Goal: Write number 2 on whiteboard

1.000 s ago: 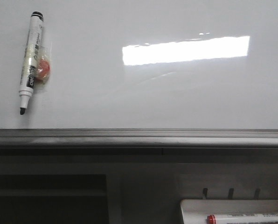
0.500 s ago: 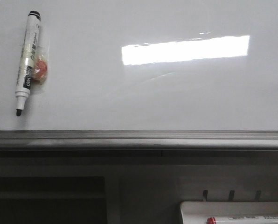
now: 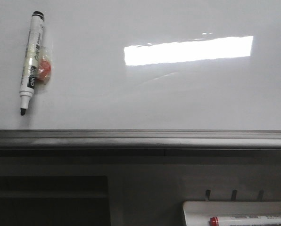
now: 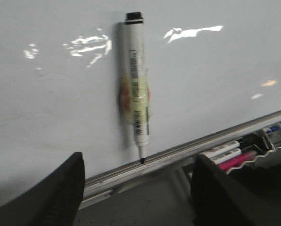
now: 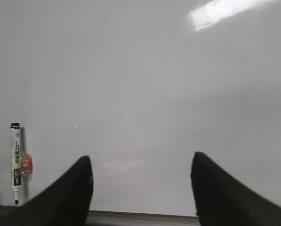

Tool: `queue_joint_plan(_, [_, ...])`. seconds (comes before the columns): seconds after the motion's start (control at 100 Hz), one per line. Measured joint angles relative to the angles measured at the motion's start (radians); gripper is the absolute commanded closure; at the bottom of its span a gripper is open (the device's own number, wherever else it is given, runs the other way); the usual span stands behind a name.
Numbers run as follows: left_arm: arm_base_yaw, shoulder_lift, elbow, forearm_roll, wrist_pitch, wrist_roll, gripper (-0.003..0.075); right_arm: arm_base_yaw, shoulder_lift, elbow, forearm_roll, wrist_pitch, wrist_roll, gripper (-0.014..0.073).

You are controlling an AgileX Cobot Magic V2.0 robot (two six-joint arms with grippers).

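Whiteboard [image 3: 145, 89]: we see it filling the upper part of the front view, glossy white, w/ a bright rectangular reflection toward the right. No "2" on it that we can make out; surface reads blank in all three views.

Board edge: grey metal bottom rail [image 3: 140, 140] runs full width just under the white area; in the left wrist view the same rail slants across below the marker tip.

Marker [image 3: 31, 62]: black-capped white marker stuck on the board, far left, roughly upright, tip down & tilted slightly. Orange-red blob w/ clear tape at mid-barrel, on its right side. Tip sits a bit above the rail, not touching it in the front view.

Open room: we see wide bare board from the marker rightward, past the reflection to the right edge.

Tray [image 3: 235, 208]: small white tray below the rail, lower right, holding a red-capped marker [image 3: 249, 220]. Left wrist view shows more markers [image 4: 235, 155] in a holder, incl. a pink one.

Left gripper [image 4: 136, 188]: fingers spread wide, holding nothing; faces the board w/ the stuck marker between & beyond the fingers, apart from it.

Right gripper [image 5: 140, 188]: fingers also wide apart, nothing held; faces bare board, marker off toward one side, well apart.

Arms: neither shows in the front view.
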Motion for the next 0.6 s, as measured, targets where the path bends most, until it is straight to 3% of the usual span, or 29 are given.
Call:
queue_joint_plan(0.29, [-0.107,0.190,-0.009,-0.068,-0.091,0.051,0.0312,0.000,0.004,0.000,-0.002,0.002,-0.015,0.0183])
queue_joint_plan(0.51, [-0.126,0.288,-0.009,-0.078,-0.175,0.054,0.0316,0.000,0.004,0.000,-0.002,0.002,-0.015,0.0183])
queue_joint_plan(0.6, [-0.126,0.321,-0.009,-0.080,-0.190,0.054,0.0357,0.000,0.004,0.000,-0.002,0.002,-0.018,0.0183])
